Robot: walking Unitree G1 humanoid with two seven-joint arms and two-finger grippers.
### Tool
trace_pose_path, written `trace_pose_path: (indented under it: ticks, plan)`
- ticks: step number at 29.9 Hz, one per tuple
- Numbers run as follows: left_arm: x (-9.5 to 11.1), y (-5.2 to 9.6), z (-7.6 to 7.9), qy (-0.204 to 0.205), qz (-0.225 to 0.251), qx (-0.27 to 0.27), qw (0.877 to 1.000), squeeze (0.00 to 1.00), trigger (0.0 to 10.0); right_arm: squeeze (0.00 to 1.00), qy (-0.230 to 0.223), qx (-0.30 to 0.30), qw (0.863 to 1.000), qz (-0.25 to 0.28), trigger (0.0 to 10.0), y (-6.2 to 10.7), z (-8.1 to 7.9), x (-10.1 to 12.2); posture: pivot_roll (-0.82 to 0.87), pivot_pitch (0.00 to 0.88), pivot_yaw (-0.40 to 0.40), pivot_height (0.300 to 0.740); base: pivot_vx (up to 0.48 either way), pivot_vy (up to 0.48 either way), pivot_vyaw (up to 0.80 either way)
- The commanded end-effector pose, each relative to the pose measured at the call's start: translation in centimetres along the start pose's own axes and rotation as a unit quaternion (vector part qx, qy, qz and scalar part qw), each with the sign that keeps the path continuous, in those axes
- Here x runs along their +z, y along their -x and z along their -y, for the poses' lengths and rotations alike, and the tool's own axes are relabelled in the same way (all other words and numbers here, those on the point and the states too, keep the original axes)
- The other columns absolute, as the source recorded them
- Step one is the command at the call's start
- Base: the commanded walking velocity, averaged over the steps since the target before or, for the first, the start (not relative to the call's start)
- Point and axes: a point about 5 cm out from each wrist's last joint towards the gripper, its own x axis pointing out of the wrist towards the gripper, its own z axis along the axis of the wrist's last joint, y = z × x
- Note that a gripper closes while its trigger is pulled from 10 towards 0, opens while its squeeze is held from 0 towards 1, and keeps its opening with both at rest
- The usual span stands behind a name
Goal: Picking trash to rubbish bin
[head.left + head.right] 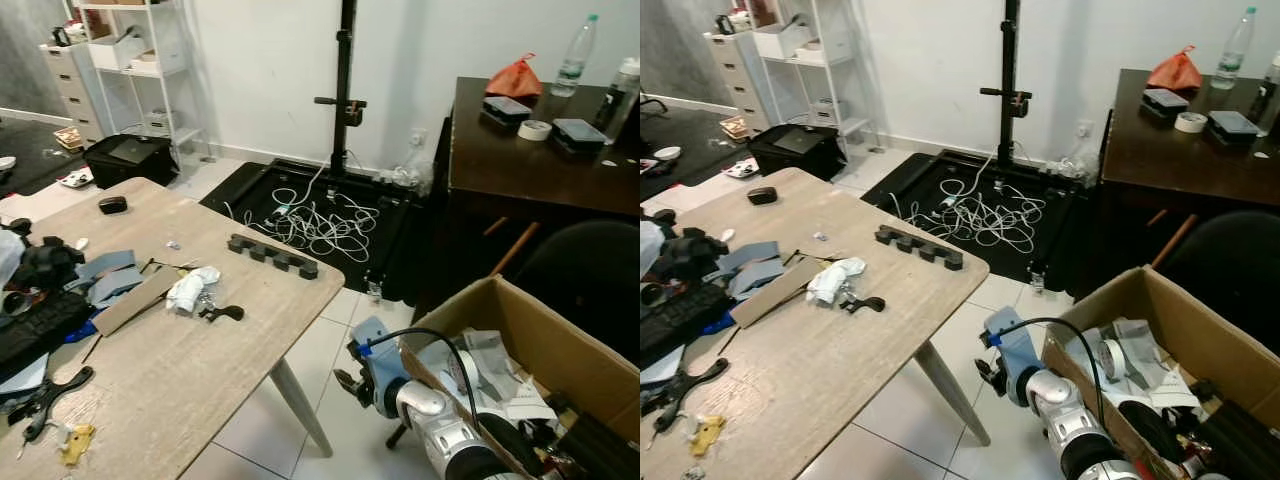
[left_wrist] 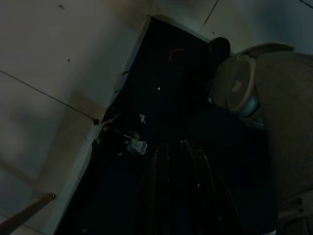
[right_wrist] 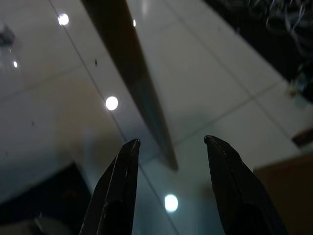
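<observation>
Crumpled white trash wad (image 1: 192, 290) is seen lying on the wooden table (image 1: 190, 390), near the middle, just beside a cardboard strip (image 1: 134, 302) and touching a small black part (image 1: 224, 313). Open brown cardboard box (image 1: 560, 355), used as the bin, is placed on the floor to the right of the table, flaps up, partly filled with white paper scraps and dark items.

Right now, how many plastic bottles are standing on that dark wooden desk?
2: a clear plastic bottle with a green cap at the dark wooden desk's back edge beside the orange bag, and another bottle cut off at the picture's right edge.
</observation>
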Motion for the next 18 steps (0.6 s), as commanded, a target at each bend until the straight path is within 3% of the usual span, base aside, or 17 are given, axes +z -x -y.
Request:
trace_pose_path:
  ticks: [1,7,14,18]
  plan:
    - [-1.3,0.0,1.0,0.0,-0.021,-0.011,1.0,0.0,10.0,0.0,-0.001,0.008,1.0,-0.03,10.0,0.0,-0.8,-1.4,-0.09,0.161,0.03,0.74,-0.315,0.0,0.0]
    - [-1.3,-0.1,1.4,-0.001,-0.021,-0.012,1.0,0.0,10.0,0.0,-0.008,0.011,0.999,-0.049,10.0,0.2,-1.4,-2.5,-0.09,0.162,0.033,0.74,-0.319,0.0,0.0]
    - [-0.8,0.7,-2.2,-0.002,-0.016,0.006,1.0,0.0,10.0,0.0,-0.007,0.011,0.996,-0.085,10.0,0.5,-2.1,-4.3,-0.08,0.158,0.032,0.74,-0.325,0.0,0.0]
    - [-0.9,1.0,-3.3,-0.003,-0.016,0.011,1.0,0.0,10.0,0.0,-0.008,0.011,0.996,-0.088,10.0,0.6,-2.2,-4.5,-0.08,0.155,0.033,0.74,-0.326,0.0,0.0]
